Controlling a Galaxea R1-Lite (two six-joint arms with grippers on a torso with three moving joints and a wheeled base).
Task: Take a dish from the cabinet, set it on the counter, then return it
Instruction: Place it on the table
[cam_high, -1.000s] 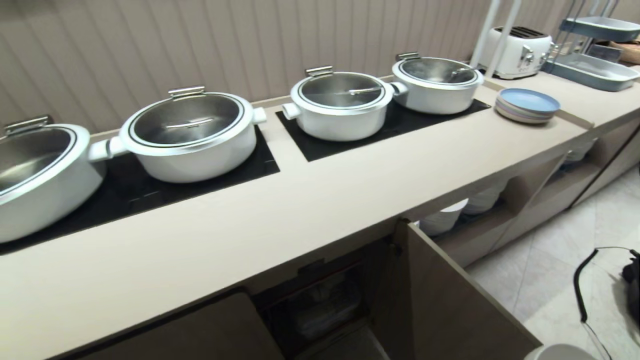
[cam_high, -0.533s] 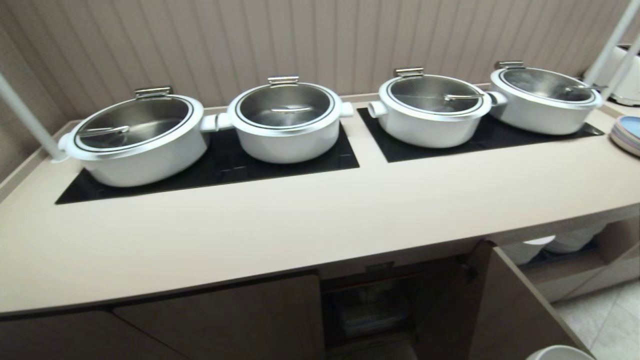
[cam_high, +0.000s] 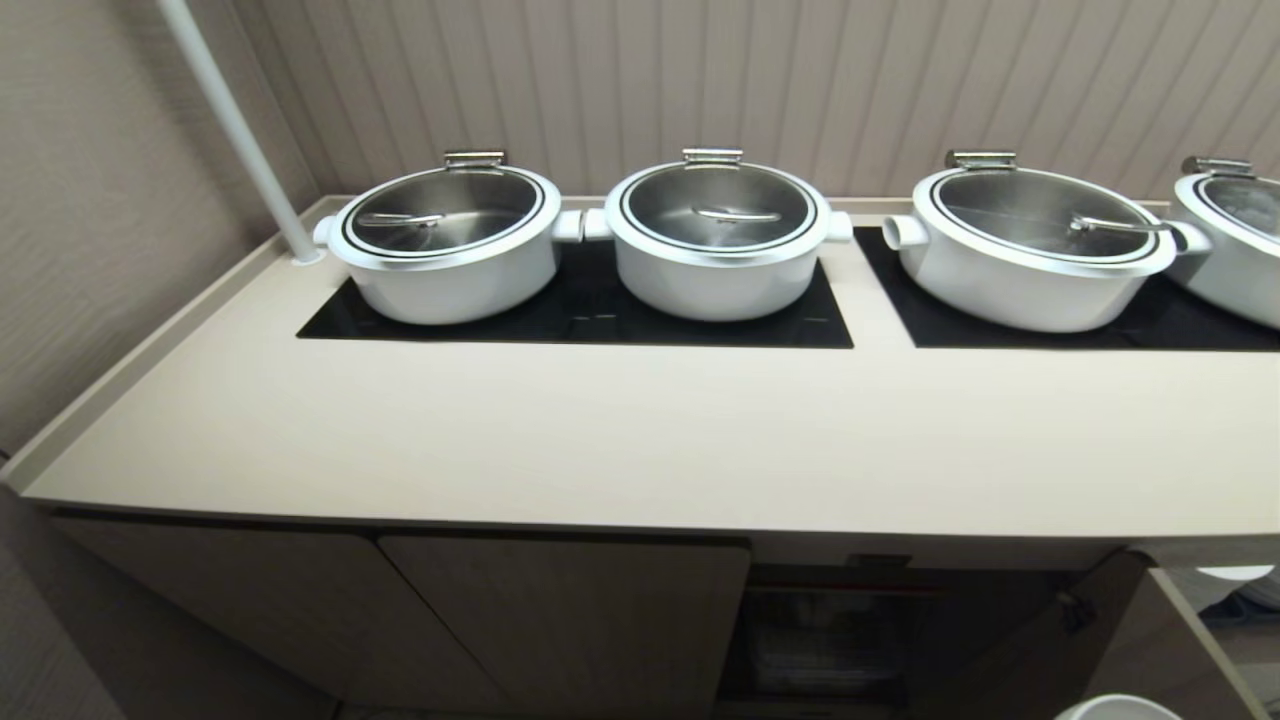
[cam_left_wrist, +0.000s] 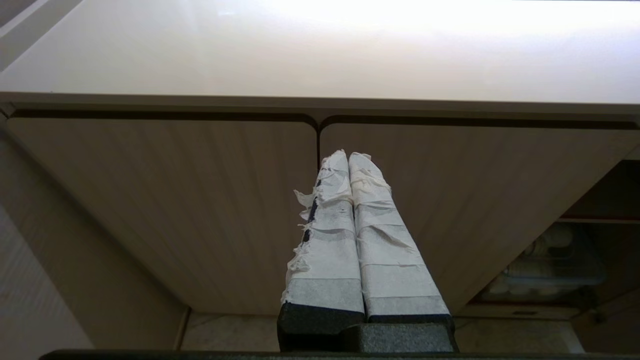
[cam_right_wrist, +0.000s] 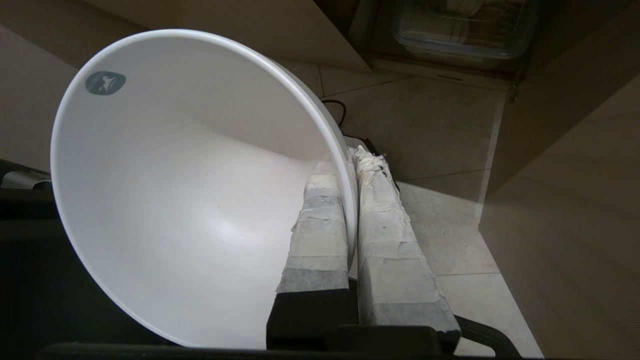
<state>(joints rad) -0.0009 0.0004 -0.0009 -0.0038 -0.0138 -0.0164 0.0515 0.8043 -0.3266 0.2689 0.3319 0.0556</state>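
White bowl (cam_right_wrist: 165, 200) rim pinched by right pincer (cam_right_wrist: 356, 155) | left pincer (cam_left_wrist: 348, 156) closed, facing cabinet (cam_left_wrist: 175, 200)

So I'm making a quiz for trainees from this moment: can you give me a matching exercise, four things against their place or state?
Things:
1. dish
2. left gripper
3. cabinet door at the right
4. lidded pots

Place or state:
a. swung open
b. standing on the black cooktop panels of the counter
c. shut and empty, in front of closed doors
d. pinched by its rim in the right gripper, above the floor

Pairs: 1-d, 2-c, 3-a, 4-b
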